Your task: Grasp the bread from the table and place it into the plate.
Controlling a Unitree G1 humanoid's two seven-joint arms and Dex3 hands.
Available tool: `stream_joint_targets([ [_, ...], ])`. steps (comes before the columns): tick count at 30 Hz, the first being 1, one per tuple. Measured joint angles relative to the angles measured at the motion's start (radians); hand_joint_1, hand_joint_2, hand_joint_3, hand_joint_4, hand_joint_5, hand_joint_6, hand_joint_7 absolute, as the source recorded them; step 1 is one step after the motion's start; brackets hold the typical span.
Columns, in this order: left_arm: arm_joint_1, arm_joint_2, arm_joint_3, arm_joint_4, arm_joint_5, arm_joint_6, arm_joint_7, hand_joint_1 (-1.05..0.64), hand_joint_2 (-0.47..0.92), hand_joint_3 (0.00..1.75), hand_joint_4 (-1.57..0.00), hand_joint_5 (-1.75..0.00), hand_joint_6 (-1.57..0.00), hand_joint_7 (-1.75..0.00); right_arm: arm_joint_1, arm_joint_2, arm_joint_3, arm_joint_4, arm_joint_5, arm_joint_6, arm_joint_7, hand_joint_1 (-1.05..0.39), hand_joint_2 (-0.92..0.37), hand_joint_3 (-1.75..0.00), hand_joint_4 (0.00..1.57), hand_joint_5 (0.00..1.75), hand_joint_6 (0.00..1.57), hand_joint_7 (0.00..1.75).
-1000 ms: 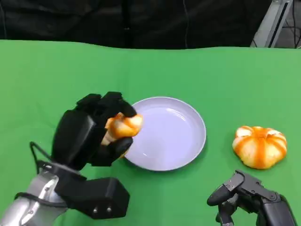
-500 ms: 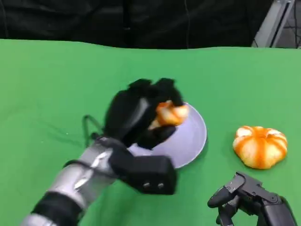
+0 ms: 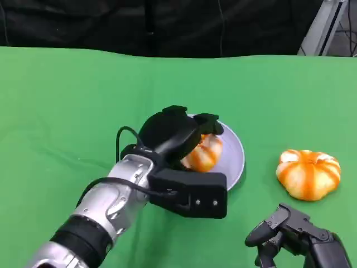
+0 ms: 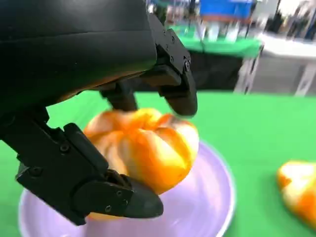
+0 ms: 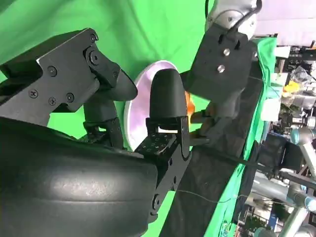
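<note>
Left robot hand [image 3: 173, 131] grips bread [image 3: 203, 152] over plate [image 3: 235, 156]; right unclear.

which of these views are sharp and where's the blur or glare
Head view: evenly lit and fairly sharp, with the left hand holding bread over the plate. Left wrist view: bread fairly crisp, background and second bread blurred. Right wrist view: right hand close, faint sheen on its shell.

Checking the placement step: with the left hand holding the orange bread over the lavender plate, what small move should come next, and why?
Probably lower slightly and open the fingers. The left hand holds the orange glazed bread roll directly over the round lavender plate, seemingly just above its surface.
</note>
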Motion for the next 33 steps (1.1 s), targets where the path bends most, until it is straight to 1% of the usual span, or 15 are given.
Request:
stream_joint_targets([
  [2, 0.000, 0.005, -0.019, -0.030, 0.026, 0.058, -0.053, -0.61, 0.92, 0.30, 0.00, -0.35, -0.25, -0.01, 0.000, 0.000, 0.000, 0.000, 0.000, 0.000, 0.000, -0.02, -0.50, -1.17, 0.61, 1.62, 0.68, 1.36],
  [5, 0.000, 0.013, -0.035, -0.058, 0.033, 0.098, -0.085, -0.61, 0.92, 0.30, 0.00, -0.34, -0.25, -0.01, 0.000, 0.000, 0.001, 0.000, 0.000, 0.000, 0.000, -0.02, -0.50, -1.17, 0.61, 1.63, 0.68, 1.36],
  [6, 0.000, 0.015, -0.039, -0.065, 0.033, 0.105, -0.090, -0.70, 0.92, 0.34, 0.00, -0.24, -0.20, -0.01, 0.000, 0.000, 0.001, 0.000, 0.000, 0.000, 0.000, -0.01, -0.50, -1.17, 0.61, 1.62, 0.68, 1.36],
  [9, 0.000, 0.029, -0.062, -0.073, 0.056, 0.140, -0.130, -0.81, 0.92, 0.44, 0.00, -0.09, -0.12, -0.01, 0.000, 0.000, 0.001, 0.000, 0.000, 0.001, 0.000, -0.01, -0.50, -1.17, 0.61, 1.61, 0.68, 1.36],
  [11, 0.000, 0.041, -0.078, -0.073, 0.066, 0.161, -0.163, -0.84, 0.92, 0.48, 0.00, -0.03, -0.10, -0.01, 0.000, 0.000, 0.002, 0.000, 0.000, 0.002, 0.000, -0.01, -0.50, -1.17, 0.61, 1.61, 0.69, 1.36],
  [20, 0.000, 0.054, -0.087, -0.086, 0.065, 0.181, -0.186, -0.85, 0.92, 0.49, 0.00, -0.01, -0.10, -0.01, 0.000, 0.000, 0.002, 0.000, 0.000, 0.002, 0.000, -0.01, -0.50, -1.18, 0.61, 1.61, 0.68, 1.36],
  [21, 0.000, 0.054, -0.088, -0.086, 0.065, 0.181, -0.186, -0.84, 0.92, 0.52, -0.01, -0.02, -0.09, -0.01, 0.000, 0.000, 0.002, 0.000, 0.000, 0.002, 0.000, -0.01, -0.50, -1.18, 0.61, 1.61, 0.68, 1.36],
  [22, 0.000, 0.054, -0.089, -0.086, 0.065, 0.181, -0.186, -0.81, 0.92, 0.59, -0.03, -0.03, -0.09, -0.01, 0.000, 0.000, 0.002, 0.000, 0.000, 0.002, 0.000, -0.01, -0.50, -1.18, 0.61, 1.61, 0.68, 1.36],
  [23, 0.030, 0.071, -0.062, -0.120, 0.032, 0.152, -0.171, -0.79, 0.92, 0.63, -0.03, -0.04, -0.08, 0.00, -0.001, 0.000, 0.005, 0.000, 0.000, 0.003, 0.001, -0.01, -0.50, -1.18, 0.61, 1.61, 0.68, 1.36],
  [24, 0.082, 0.099, -0.023, -0.182, -0.021, 0.075, -0.136, -0.78, 0.92, 0.68, -0.03, -0.04, -0.06, 0.00, -0.001, 0.001, 0.005, -0.003, 0.001, 0.002, 0.000, -0.02, -0.50, -1.18, 0.61, 1.61, 0.68, 1.37],
  [26, 0.204, 0.159, 0.059, -0.302, -0.128, -0.094, -0.066, -0.77, 0.92, 0.71, -0.03, -0.04, -0.05, 0.00, 0.007, 0.001, 0.005, -0.004, 0.005, 0.003, 0.000, -0.03, -0.50, -1.18, 0.60, 1.62, 0.68, 1.37],
  [27, 0.251, 0.191, 0.090, -0.340, -0.164, -0.156, -0.046, -0.77, 0.92, 0.72, -0.03, -0.05, -0.06, -0.01, 0.011, 0.001, 0.002, -0.005, 0.008, 0.003, -0.001, -0.04, -0.50, -1.18, 0.60, 1.62, 0.67, 1.37],
  [31, 0.365, 0.298, 0.171, -0.381, -0.234, -0.281, -0.038, -0.77, 0.92, 0.71, -0.09, -0.09, -0.11, -0.03, 0.009, 0.001, 0.004, -0.011, 0.025, 0.003, 0.006, -0.07, -0.52, -1.17, 0.59, 1.63, 0.66, 1.38],
  [33, 0.420, 0.322, 0.199, -0.398, -0.263, -0.351, -0.030, -0.75, 0.92, 0.69, -0.12, -0.11, -0.15, -0.05, 0.012, -0.003, 0.002, -0.015, 0.026, 0.003, 0.009, -0.08, -0.53, -1.15, 0.58, 1.63, 0.66, 1.39],
])
